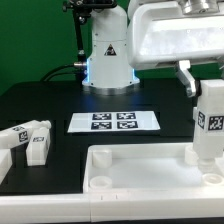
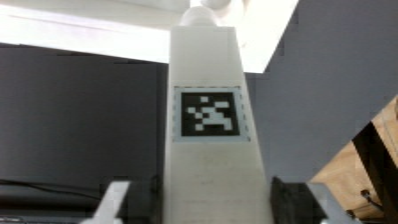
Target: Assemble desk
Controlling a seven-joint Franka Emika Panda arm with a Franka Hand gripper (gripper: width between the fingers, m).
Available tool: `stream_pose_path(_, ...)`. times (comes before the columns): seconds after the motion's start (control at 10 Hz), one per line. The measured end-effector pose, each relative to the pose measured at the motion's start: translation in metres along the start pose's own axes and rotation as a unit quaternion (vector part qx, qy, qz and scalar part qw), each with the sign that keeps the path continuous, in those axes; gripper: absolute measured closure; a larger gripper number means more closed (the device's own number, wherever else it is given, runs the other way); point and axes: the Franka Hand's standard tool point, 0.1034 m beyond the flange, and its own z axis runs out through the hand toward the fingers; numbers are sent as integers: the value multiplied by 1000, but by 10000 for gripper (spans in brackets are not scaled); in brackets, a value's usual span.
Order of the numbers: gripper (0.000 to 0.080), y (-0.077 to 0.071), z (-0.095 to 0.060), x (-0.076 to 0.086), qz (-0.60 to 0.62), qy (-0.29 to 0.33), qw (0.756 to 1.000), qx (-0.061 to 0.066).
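Arm point(image 1: 108, 45) reaching down from above, fingers point(image 2: 118, 203) clamped either side of an upright desk leg point(image 2: 210, 80)

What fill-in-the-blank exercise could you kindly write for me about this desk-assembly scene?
The chunky white square-section plastic leg held in the gripper stands ____.
The thin flat white marker board carries ____ black-and-white tags.
The loose white legs lie at the exterior view's ____ side.
Of the wide flat white rimmed desk top, the held leg is at the exterior view's ____ end.
Missing words: upright; four; left; right.
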Motion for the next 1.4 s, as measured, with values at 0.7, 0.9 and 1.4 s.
stream_pose_path(0.7,515,-13,13,-8,-5,-9,1000,6)
stream_pose_path(0.9,515,-11,16,-13,-6,-10,1000,4)
stream_pose_path(1.4,515,-11,22,-9,-10,35,999,-9)
